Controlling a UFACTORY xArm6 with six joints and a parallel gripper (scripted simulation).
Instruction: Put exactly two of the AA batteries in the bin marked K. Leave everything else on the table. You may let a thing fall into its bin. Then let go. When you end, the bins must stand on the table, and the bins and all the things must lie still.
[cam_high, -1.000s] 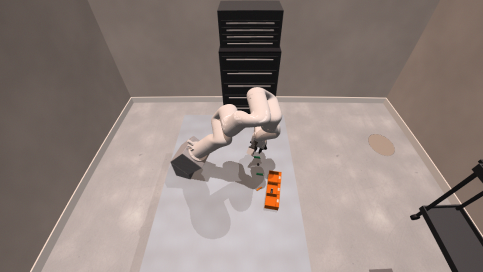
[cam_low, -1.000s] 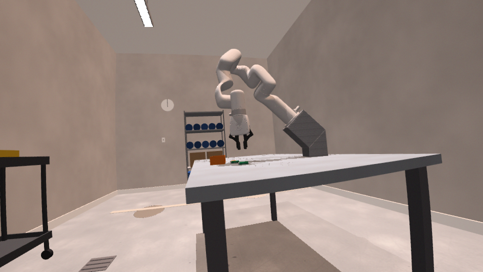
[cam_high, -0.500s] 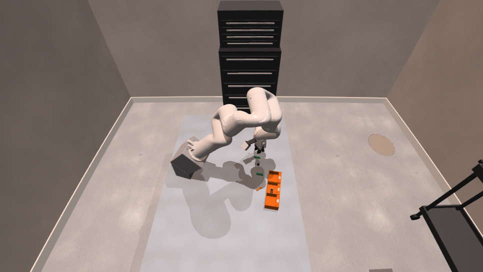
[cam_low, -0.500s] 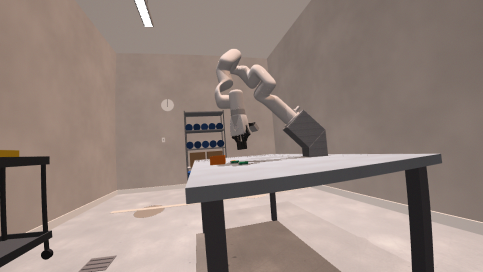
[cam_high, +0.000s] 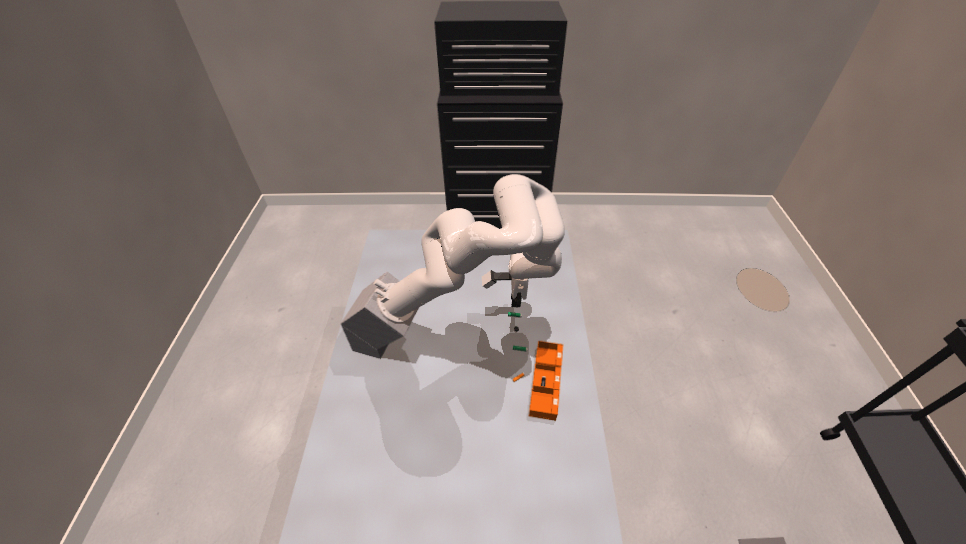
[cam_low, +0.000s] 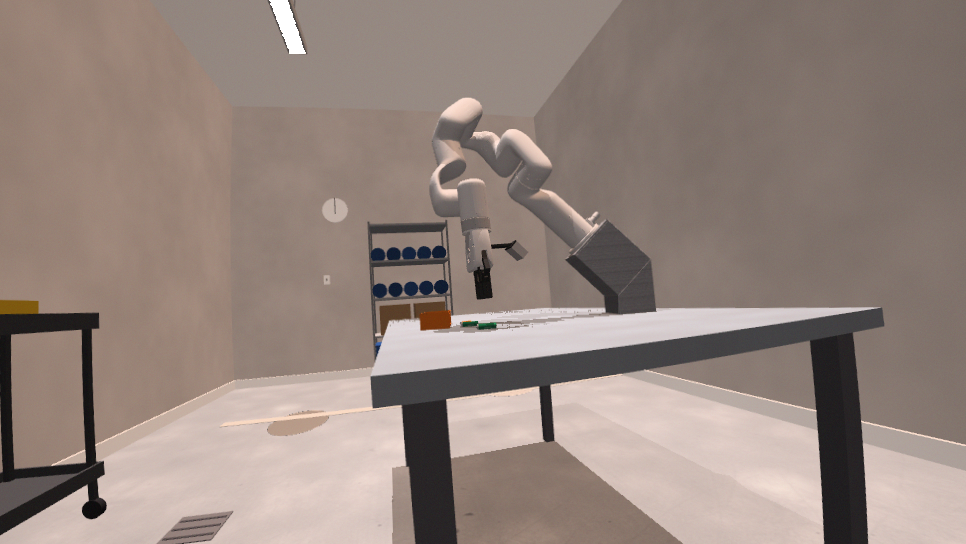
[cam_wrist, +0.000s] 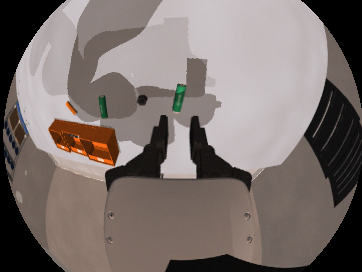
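Tabletop (cam_low: 608, 341) — two green batteries (cam_wrist: 179, 98) (cam_wrist: 103, 106), orange bin (cam_wrist: 83, 139). Gripper (cam_wrist: 176, 130) hovers, jaws part-open, holding nothing. Nearer battery lies just ahead of them, long axis seemingly running between the fingers — bin off left.

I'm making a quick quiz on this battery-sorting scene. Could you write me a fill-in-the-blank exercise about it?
1. The two loose batteries on the table are coloured ____.
2. The row of bins is coloured ____.
3. The gripper holds ____.
4. In the top view, a small ____ ball lies between the batteries.

Missing words: green; orange; nothing; black
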